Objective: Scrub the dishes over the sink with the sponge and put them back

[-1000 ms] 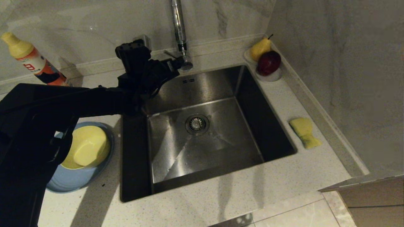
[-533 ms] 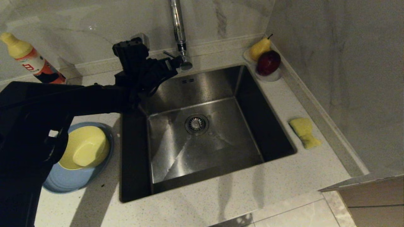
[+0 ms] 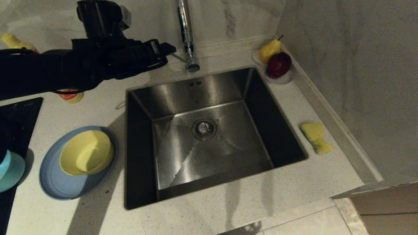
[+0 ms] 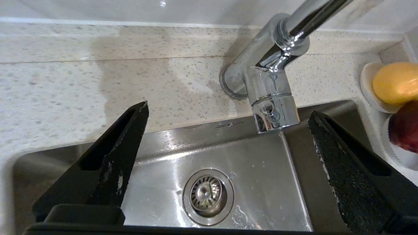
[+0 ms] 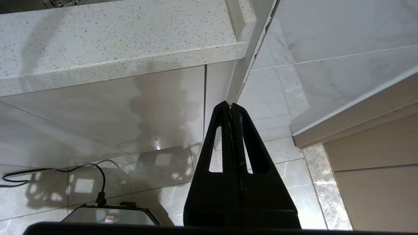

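Start nearest you: the plate (image 3: 55, 182) lies on the counter left of the sink (image 3: 209, 143), with the yellow bowl (image 3: 85, 152) sitting in it, tipped slightly. The teal bowl (image 3: 9, 169) is just beyond the plate's left edge and cut off by the picture, so you cannot judge how it sits.

The sponge (image 3: 316, 137) lies on the counter on the far side of the basin, to your right, close to the wall. Its long axis runs roughly front to back, with the pinched end toward you. That is the relation to weigh: the sponge is on the right, the dishes on the left, the basin between.

Your right gripper (image 5: 231, 107) hangs out past the counter edge, fingers pressed together, holding nothing; it does not show in the head view. It is probably the natural arm for the sponge.

Farther back, your left gripper (image 4: 225, 130) hovers above the sink's rear rim near the tap (image 3: 186, 36), fingers spread wide and empty. The dishes lie nearer you than this hand.

Behind the left arm (image 3: 65, 68) a bottle (image 3: 13, 41) is mostly hidden.
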